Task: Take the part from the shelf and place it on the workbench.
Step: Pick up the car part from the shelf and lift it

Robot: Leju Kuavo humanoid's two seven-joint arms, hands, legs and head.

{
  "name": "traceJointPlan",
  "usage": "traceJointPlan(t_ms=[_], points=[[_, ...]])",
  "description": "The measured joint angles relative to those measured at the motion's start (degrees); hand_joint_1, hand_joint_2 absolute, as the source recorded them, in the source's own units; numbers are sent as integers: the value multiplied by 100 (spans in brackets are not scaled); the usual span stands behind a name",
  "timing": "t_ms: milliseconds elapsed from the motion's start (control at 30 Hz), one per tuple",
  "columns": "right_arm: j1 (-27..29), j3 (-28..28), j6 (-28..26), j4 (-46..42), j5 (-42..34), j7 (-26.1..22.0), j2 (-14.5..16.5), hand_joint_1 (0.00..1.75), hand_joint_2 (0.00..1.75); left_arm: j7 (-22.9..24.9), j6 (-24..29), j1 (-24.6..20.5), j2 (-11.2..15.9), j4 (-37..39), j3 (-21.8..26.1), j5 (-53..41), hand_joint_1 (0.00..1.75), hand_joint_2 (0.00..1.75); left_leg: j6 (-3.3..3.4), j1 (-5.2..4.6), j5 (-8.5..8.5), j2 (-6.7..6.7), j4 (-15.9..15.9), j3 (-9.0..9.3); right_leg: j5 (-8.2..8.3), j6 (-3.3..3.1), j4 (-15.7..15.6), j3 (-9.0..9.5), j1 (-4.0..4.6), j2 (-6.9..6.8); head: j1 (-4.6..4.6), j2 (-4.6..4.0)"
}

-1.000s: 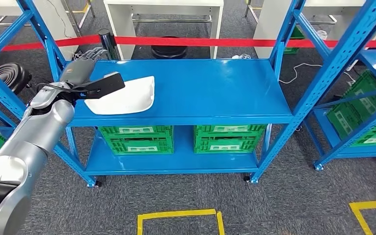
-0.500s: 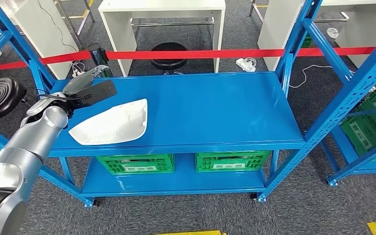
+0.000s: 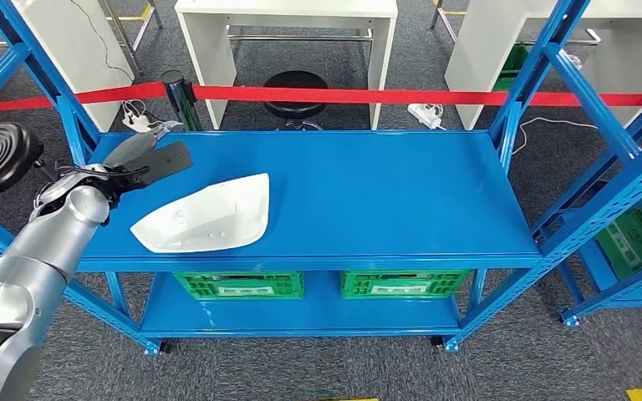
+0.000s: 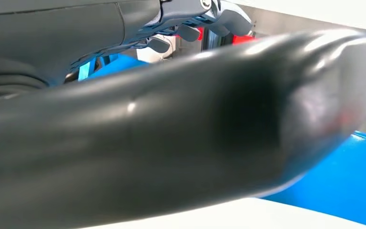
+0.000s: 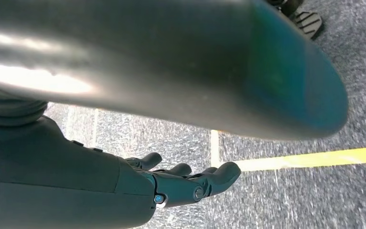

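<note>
Starting closest in: the right hand (image 5: pixel 186 183) is hanging down by the robot's side over grey carpet with a yellow floor line (image 5: pixel 305 157) under it. Its fingers are loosely apart and there's nothing in them, so it's basically out of the picture for this grab.

Next out, the left arm (image 3: pixel 46 251) comes up from the lower left and reaches over the near-left corner of the blue shelf (image 3: pixel 401 192). The left hand (image 3: pixel 146 154) sits above the shelf's left end, thumb out flat and the other fingers stretched forward, holding nothing. It's open and clear of the part, not touching it.

Then the thing that matters: the white part (image 3: pixel 209 219) lies flat on the top shelf, near the front edge, toward the left. From the left hand it's off to the right and back toward the robot, close but with a visible strip of blue between them. Its long axis runs roughly along the shelf, the narrow pointed end toward the left arm and the broad squared end pointing right.

So the left hand is obviously the nearer one, and I'd guess the next move is to bring it down and across onto the narrow near end.

Further back there's a red barrier tape (image 3: pixel 343 94) and white tables (image 3: pixel 288 17).
</note>
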Motion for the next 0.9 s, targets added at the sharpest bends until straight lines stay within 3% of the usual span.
traceJointPlan(t_ms=[167, 300, 467, 600, 667, 800, 900], points=[[-5, 0, -4, 0, 15, 1, 0, 0, 0, 3, -18, 9, 23, -4, 0, 10, 0, 0, 6, -4, -3, 0, 2, 8, 0, 38, -5, 8, -6, -2, -1, 0], [-6, 0, -9, 0, 15, 17, 0, 0, 0, 111, -141, 9, 26, -5, -1, 23, 0, 175, 6, -2, -3, 2, 2, 19, 0, 38, -3, 13, -6, -2, -2, 0], [-6, 0, -15, 0, 19, 19, 0, 0, 0, 268, -477, 9, 14, -4, -12, 112, 0, 175, 5, 4, -2, 7, 1, 27, -1, 38, 1, 15, -6, -1, -2, 0], [-7, 0, -12, 0, 57, -10, 0, 0, 175, 331, -541, 12, -2, 0, -46, 73, 0, 175, 3, 11, -2, 7, 0, 28, -1, 37, 3, 16, -5, -1, -2, -1], [-7, 0, -10, 0, 77, -7, 0, 0, 175, 369, -526, 26, -8, 4, -94, 20, 0, 175, 3, 12, -2, 7, -1, 28, -1, 36, 3, 16, -5, -1, -2, -1], [-10, 0, -8, 0, 102, 3, 0, 0, 0, 517, -366, 122, -48, 20, -280, -223, 0, 175, 3, 12, -2, 7, -2, 30, -2, 36, 3, 16, -5, -1, -2, 0], [-11, 0, 0, 0, 107, -7, 0, 0, 0, 699, -114, 264, -107, 33, -491, -463, 0, 175, 3, 11, -2, 6, -2, 30, -2, 36, 3, 17, -5, -1, -2, -1]])
